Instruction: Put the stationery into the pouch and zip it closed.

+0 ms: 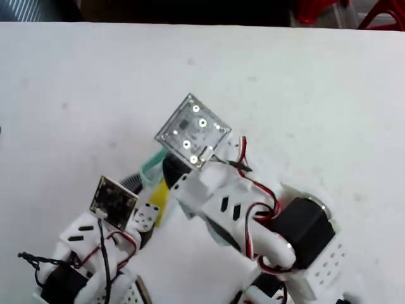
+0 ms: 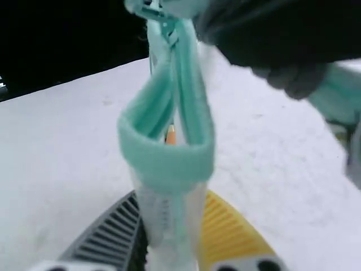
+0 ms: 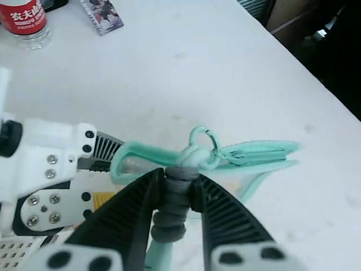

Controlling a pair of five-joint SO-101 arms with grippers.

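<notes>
— Pouch (image 3: pixel 248 155) zip: is the right end effector (image 3: pixel 177 192) set to pull?
— Yes, it's clamped on the grey pull cord (image 3: pixel 172 209), knotted to the zip's ring (image 3: pixel 203 138). Beyond, the left end effector (image 2: pixel 169 248) pinches the pouch's end over the bench (image 3: pixel 169 68).
— So?
— Draw the cord straight along the zip, low and slow; let the left hold firm to keep the mouth taut.

The pouch (image 3: pixel 248 155) sits between the left hand (image 2: pixel 172 203) and right hand (image 3: pixel 176 183).
</notes>
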